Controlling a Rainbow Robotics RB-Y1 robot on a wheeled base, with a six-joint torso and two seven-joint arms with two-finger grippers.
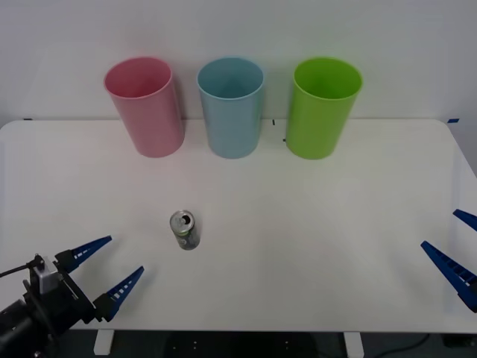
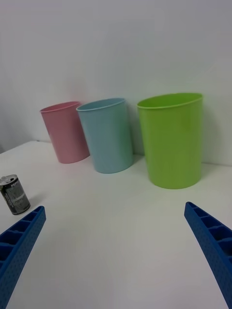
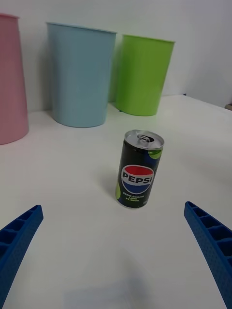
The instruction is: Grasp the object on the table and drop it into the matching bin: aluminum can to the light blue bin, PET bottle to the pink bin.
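Note:
A small aluminum can [image 1: 184, 229] stands upright on the white table [image 1: 313, 246], left of centre; its dark printed side and silver pull-tab top show close up [image 3: 138, 169], and it appears farther off too [image 2: 14, 194]. At the table's front left my left gripper [image 1: 109, 268] is open, a short way from the can and pointed toward it, nothing between its fingers. My right gripper [image 1: 456, 250] is open at the table's right edge, far from the can. The light blue bin [image 1: 231, 107] stands at the back centre, with the pink bin [image 1: 145, 104] to its left.
A lime green bin [image 1: 322, 107] stands at the back right, beside the light blue one. All three bins line the far edge against a white wall. Bare tabletop lies between the can and the bins.

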